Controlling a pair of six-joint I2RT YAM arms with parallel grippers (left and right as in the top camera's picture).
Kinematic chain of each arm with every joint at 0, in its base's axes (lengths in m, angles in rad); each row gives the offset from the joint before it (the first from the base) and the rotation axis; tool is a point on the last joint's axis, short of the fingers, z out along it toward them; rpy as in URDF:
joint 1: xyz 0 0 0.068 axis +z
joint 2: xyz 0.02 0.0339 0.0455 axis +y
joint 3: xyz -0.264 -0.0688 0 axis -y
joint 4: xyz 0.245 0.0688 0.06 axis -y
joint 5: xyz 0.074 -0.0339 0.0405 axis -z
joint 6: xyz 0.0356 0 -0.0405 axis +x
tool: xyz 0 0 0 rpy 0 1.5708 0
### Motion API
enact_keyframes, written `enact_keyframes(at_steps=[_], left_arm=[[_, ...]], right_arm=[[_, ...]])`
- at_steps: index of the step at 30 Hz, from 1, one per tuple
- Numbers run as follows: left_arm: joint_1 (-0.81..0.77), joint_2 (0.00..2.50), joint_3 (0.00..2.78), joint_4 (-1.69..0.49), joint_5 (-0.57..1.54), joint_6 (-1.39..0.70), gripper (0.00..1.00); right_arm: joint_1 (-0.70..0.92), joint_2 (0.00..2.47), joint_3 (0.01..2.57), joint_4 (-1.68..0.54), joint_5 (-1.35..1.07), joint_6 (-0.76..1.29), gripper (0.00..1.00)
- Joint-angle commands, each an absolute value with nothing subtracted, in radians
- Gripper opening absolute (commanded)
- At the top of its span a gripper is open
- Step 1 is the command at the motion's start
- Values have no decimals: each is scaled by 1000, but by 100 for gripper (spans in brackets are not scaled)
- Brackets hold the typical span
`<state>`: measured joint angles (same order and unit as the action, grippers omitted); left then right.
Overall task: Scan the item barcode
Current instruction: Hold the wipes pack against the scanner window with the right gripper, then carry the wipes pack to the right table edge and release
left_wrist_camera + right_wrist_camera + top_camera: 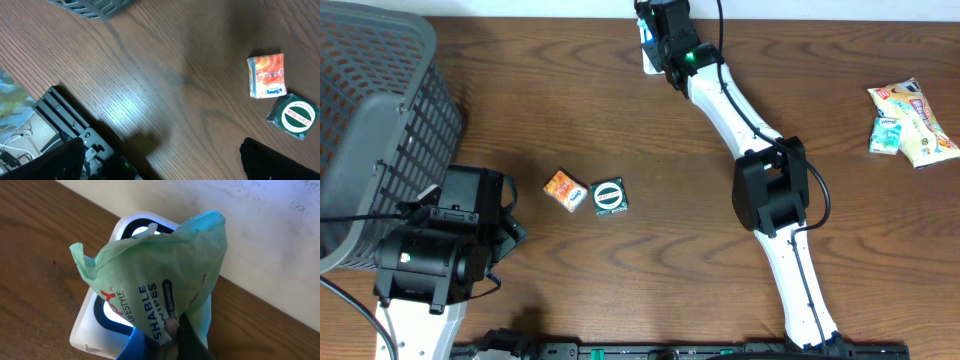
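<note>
Wipes pack (160, 280) tight in right pincer (176, 330) at scanner (90, 325), wrist-view only; left pincer (160, 147) apart.

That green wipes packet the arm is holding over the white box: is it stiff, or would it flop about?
Probably floppy: the wipes packet looks crumpled and bulges unevenly. It seems light, since the right gripper holds it up by a pinch at one edge. The glossy film may be slippery.
</note>
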<state>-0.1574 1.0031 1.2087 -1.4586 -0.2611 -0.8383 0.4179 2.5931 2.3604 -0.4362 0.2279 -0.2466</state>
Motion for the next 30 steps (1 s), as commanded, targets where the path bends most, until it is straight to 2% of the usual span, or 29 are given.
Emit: enact_keyframes(at_steps=[1,15,30], left_arm=[[-154,999,1228,-1461,-278,-848,98],[-154,999,1228,-1462,-278,-848,97],[-154,999,1228,-1461,-278,-848,98]], right_arm=[[413,2563,2375,-418,233,-241,1],[347,2403,2375,-485,391,-164,1],[35,2358,2373,-1005,395,-116,1]])
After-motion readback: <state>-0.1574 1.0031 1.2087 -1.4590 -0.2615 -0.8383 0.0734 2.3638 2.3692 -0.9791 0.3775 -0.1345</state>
